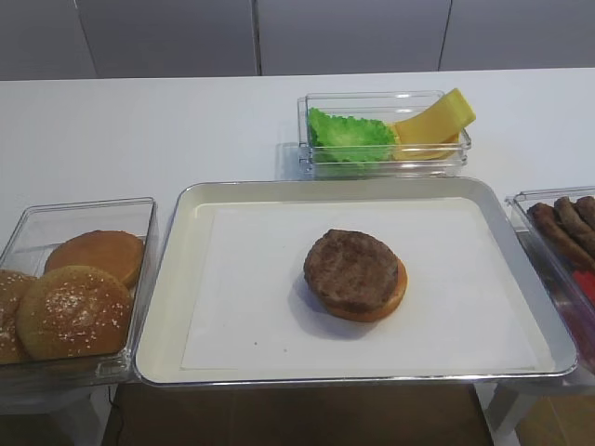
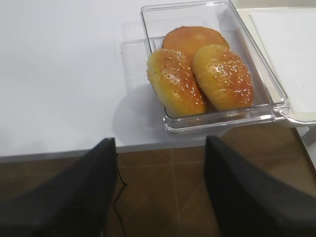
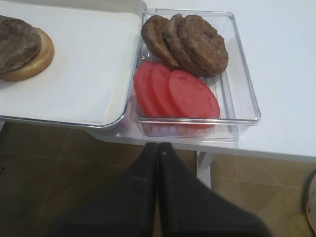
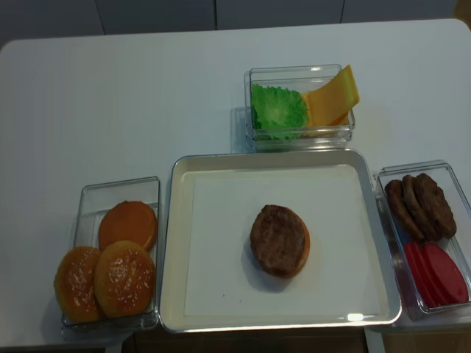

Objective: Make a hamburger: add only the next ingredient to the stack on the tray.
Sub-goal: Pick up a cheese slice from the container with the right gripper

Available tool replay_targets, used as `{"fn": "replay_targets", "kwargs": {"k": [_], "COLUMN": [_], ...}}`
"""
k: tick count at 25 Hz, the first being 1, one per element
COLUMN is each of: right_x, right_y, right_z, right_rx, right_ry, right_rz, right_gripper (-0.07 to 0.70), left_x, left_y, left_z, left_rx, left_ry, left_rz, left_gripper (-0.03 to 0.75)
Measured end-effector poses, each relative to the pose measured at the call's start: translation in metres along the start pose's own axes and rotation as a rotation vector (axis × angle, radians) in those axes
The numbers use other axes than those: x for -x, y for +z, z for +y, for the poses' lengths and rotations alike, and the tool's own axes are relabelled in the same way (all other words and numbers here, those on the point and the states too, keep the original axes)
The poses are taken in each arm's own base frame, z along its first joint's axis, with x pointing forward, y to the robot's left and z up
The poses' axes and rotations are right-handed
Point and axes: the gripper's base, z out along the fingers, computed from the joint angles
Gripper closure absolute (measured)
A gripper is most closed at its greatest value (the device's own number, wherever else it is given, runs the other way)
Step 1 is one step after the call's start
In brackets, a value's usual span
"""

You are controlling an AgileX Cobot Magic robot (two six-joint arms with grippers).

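Cheese slice point(image 4: 333, 95) sits in the box point(image 4: 299, 134) behind the tray point(image 4: 171, 243). Patty-on-bun stack point(image 4: 280, 240) mid-tray. Right gripper point(image 3: 158, 146) jaws closed, empty; left gripper point(image 2: 160, 148) jaws open, both off the desk's point(image 4: 110, 103) front edge.

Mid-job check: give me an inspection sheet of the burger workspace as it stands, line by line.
Surface: white table.
Job's things: round brown meat patty on a flat orange-tan bun half sits near the middle of the paper-lined silvery metal tray; yellow cheese slices lean in the clear plastic box behind the tray, beside the green lettuce leaf.
Clutter: sesame-topped buns in the left box; spare patties and red tomato slices in the right box.
Grippers: left gripper open, right gripper shut; both empty, off the table's near edge.
Cables: dark cable on the floor.
Surroundings: brown tiled floor.
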Motion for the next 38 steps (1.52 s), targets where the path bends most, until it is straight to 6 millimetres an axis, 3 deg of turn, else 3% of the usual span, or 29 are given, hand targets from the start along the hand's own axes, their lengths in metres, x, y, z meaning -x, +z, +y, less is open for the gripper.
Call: {"fn": "replay_targets", "kwargs": {"k": [9,11,17,20,25,31,38], "right_x": [0.000,0.000,0.011,0.021,0.050,0.096,0.150], "right_y": [0.000,0.000,-0.011,-0.016,-0.013,0.011,0.069], "right_z": [0.000,0.001,0.003,0.002,0.002,-0.001,-0.004], "right_rx": [0.000,0.006,0.025,0.016,0.034,0.046,0.083], "right_ry": [0.000,0.003,0.006,0.001,0.020,0.056,0.132], "right_rz": [0.000,0.000,-0.081,-0.105,-0.142,-0.129,0.005], "right_gripper": [0.617,0.563,0.263,0.219,0.208,0.208,0.211], "left_x": [0.000,0.000,0.000,0.000,0.000,0.000,0.000], "left_y": [0.000,0.000,0.000,0.000,0.000,0.000,0.000], "left_z": [0.000,0.000,0.000,0.000,0.000,0.000,0.000], "left_rx": [0.000,0.000,0.000,0.000,0.000,0.000,0.000], "left_ry": [0.000,0.000,0.000,0.000,0.000,0.000,0.000], "left_rz": [0.000,0.000,0.000,0.000,0.000,0.000,0.000], "left_gripper": [0.293,0.293,0.293,0.293,0.293,0.293,0.293]}}
